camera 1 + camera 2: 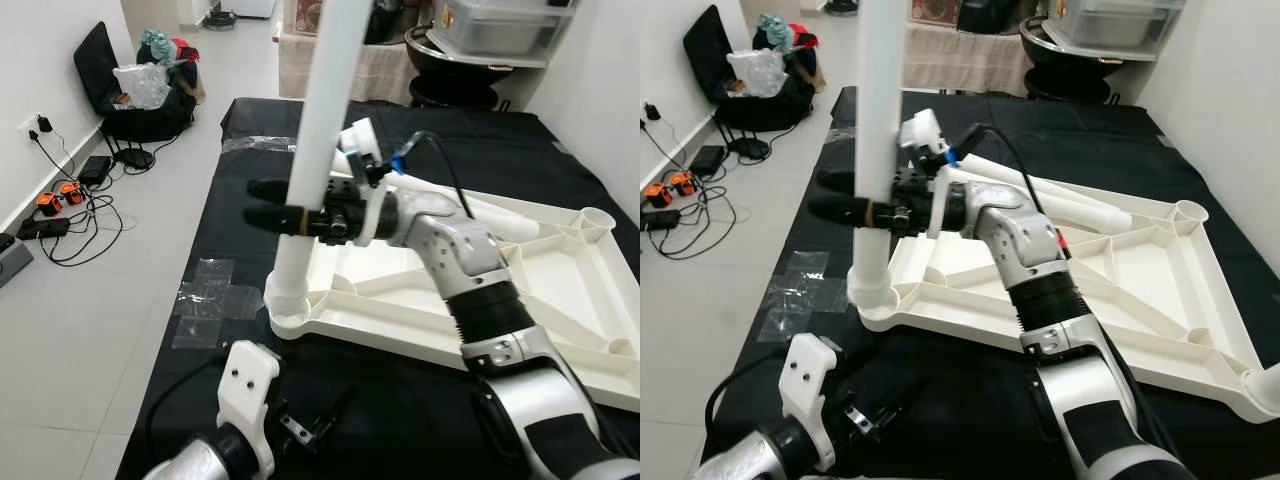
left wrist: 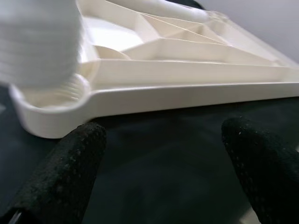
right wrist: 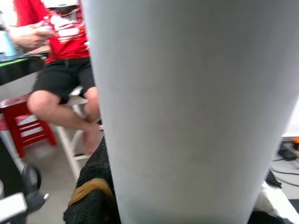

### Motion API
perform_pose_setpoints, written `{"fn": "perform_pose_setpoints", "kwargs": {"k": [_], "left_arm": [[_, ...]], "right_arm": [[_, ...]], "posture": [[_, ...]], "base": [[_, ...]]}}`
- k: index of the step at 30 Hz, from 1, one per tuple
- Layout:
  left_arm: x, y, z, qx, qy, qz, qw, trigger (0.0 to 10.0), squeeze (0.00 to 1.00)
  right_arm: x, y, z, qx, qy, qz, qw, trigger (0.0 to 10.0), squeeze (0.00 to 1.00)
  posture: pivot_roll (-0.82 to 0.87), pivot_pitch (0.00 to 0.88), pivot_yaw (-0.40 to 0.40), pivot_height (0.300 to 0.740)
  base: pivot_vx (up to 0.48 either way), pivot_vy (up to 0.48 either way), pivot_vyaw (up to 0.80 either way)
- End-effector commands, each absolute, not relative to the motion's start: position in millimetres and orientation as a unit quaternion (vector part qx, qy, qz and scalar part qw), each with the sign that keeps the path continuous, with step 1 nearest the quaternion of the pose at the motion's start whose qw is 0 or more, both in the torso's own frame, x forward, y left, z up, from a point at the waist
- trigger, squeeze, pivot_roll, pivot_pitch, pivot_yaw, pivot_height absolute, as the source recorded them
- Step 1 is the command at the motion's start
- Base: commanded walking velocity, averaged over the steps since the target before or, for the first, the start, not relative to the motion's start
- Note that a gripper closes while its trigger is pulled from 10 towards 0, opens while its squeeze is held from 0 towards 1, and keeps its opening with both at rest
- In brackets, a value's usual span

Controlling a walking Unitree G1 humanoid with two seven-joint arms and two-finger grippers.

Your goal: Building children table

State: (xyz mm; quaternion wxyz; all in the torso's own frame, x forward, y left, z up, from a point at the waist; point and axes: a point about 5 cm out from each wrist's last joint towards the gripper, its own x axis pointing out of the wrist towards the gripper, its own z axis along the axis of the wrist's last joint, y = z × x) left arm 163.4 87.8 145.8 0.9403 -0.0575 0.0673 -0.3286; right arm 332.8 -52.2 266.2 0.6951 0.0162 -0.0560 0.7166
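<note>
Right gripper [image 1: 268, 205], centre-left of the left eye view, has its two black fingers [image 1: 272, 189] closed round a white table leg [image 1: 318, 130], one finger each side, pointing toward frame left. The leg stands near upright, leaning slightly toward upper right, its ribbed lower end held just above a round corner socket [image 1: 285, 312] of the overturned tabletop [image 1: 560, 290]. In the right wrist view the leg [image 3: 187, 107] is close up as a smooth pale cylinder with a black fingertip [image 3: 91, 200] beside it, a yellowish band on that finger; behind sits a person [image 3: 60, 70] in a red shirt and black shorts on a white stool. The tabletop is cream plastic, underside up, ribbed with diagonal braces, another socket at its right corner; a second white leg [image 1: 470, 215] lies across it. Left gripper [image 2: 163, 158] is low in the bottom left of the eye views, fingers [image 2: 70, 168] spread wide with nothing between them, hovering over black cloth [image 1: 400, 400] just before the socket corner. The cloth covers a table on a grey tiled floor [image 1: 90, 300]; clear tape patches [image 1: 205, 300] sit at its edge; cables and chargers [image 1: 60, 205] lie by the left wall, a bag [image 1: 140, 90] upper left.
</note>
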Motion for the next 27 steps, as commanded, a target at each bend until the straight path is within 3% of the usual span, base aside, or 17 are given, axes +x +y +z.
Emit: {"fn": "perform_pose_setpoints", "kwargs": {"k": [1,9,20,27], "left_arm": [[161,91,151,-0.021,0.047,-0.320,0.946,10.0,0.00],[156,97,169,0.052,0.001,-0.272,0.961,10.0,0.00],[142,92,166,0.056,0.012,-0.277,0.959,10.0,0.00],[141,91,164,0.060,0.014,-0.274,0.960,10.0,0.00]], "right_arm": [[328,-46,265,-0.003,-0.060,0.738,0.672,10.0,0.00],[328,-34,256,-0.034,-0.050,0.752,0.657,10.0,0.00],[339,-34,269,-0.058,-0.076,0.739,0.667,10.0,0.00],[339,-44,279,-0.069,-0.083,0.748,0.654,10.0,0.00]], "posture": [[0.13,0.180,-0.091,0.740],[0.14,0.239,-0.095,0.740],[0.15,0.261,-0.097,0.740],[0.14,0.252,-0.093,0.740]], "base": [[0.000,0.000,0.00],[0.000,0.000,0.00],[0.000,0.000,0.00],[0.000,0.000,0.00]]}}
